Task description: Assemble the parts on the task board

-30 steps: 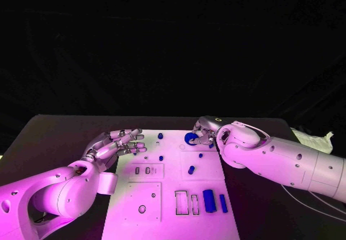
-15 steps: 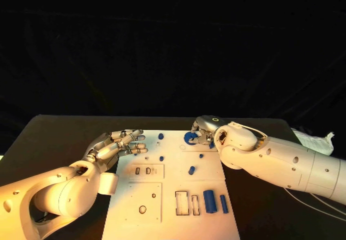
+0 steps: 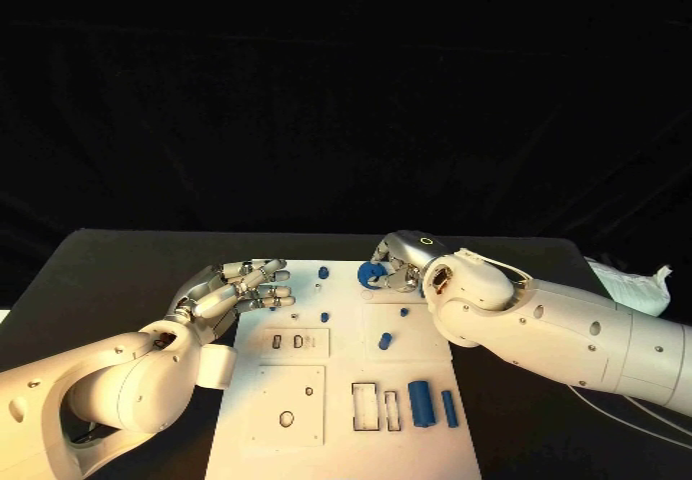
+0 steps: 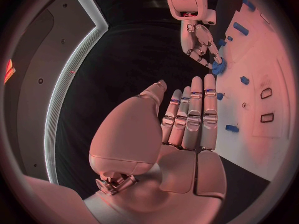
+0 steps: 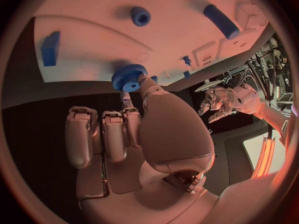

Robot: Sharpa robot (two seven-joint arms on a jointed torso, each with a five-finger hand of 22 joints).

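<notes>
The white task board [image 3: 339, 440] lies in the middle of the black table. My right hand [image 3: 395, 268] hangs over the board's far edge and pinches a blue toothed gear [image 3: 371, 272] between thumb and finger; the right wrist view shows the gear [image 5: 129, 77] close above the board [image 5: 93, 35]. My left hand [image 3: 238, 286] hovers at the board's far left corner, fingers [image 4: 194, 112] stretched out and holding nothing. From the left wrist, the right hand [image 4: 198, 41] and gear [image 4: 217, 67] appear beyond them.
Loose blue parts lie on the board: a thick cylinder [image 3: 418, 402], a thin bar [image 3: 447, 407], a short peg [image 3: 384, 340] and small pieces [image 3: 323, 271]. Rectangular slots [image 3: 364, 405] and a round hole [image 3: 286, 418] are near the front. Crumpled white material [image 3: 635, 282] sits at the table's right edge.
My right hand has shifted the gear slightly left along the board's far edge. The left hand has stayed where it was.
</notes>
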